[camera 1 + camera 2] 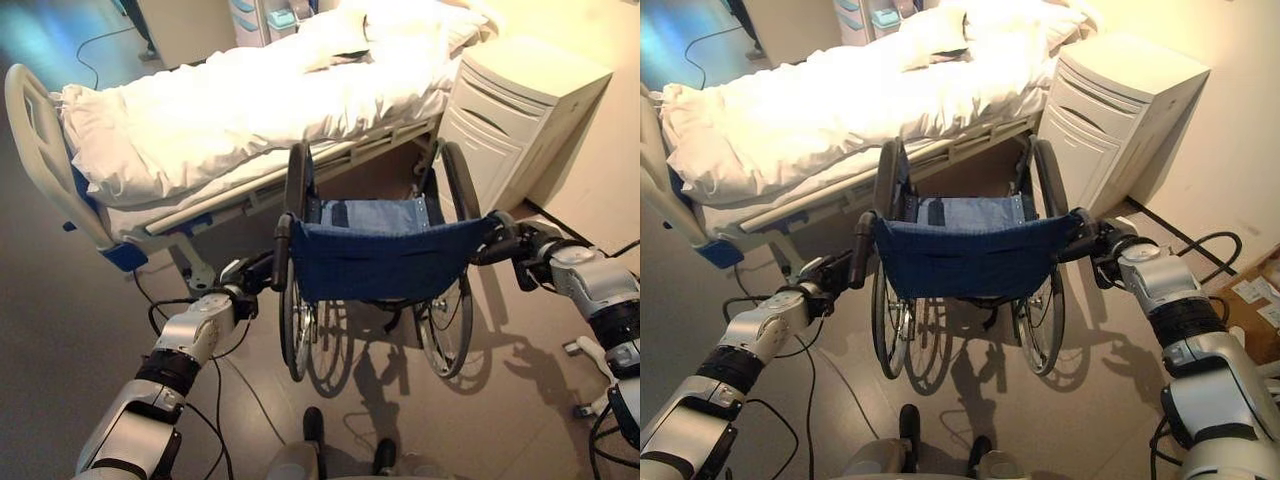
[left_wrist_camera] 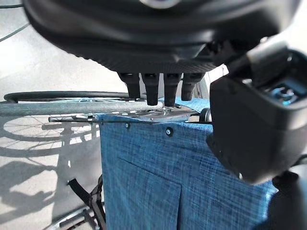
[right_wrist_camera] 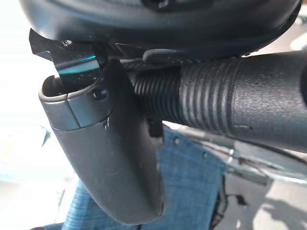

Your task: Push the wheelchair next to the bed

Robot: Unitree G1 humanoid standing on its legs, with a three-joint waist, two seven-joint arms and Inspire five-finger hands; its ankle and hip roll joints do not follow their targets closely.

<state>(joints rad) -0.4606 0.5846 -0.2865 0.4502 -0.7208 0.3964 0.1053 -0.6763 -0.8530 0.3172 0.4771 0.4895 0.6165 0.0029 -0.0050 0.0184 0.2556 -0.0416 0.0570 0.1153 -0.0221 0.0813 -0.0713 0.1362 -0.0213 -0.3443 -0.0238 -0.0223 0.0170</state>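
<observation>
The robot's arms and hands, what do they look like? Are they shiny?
Yes, a bit shiny. Both arms are silver-grey metal shells with black bands at the joints. The left hand and the right hand are dark, nearly black. Close up, the left hand's fingers look like a row of short black pegs, and the right hand's thumb is a smooth, rounded dark-grey shape.

1 wheelchair (image 1: 385, 262), 1 bed (image 1: 230, 120), 1 cabinet (image 1: 515, 110).

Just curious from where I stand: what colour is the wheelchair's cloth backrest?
Blue, a woven denim-like cloth; the backrest shows best in the left wrist view.
</observation>
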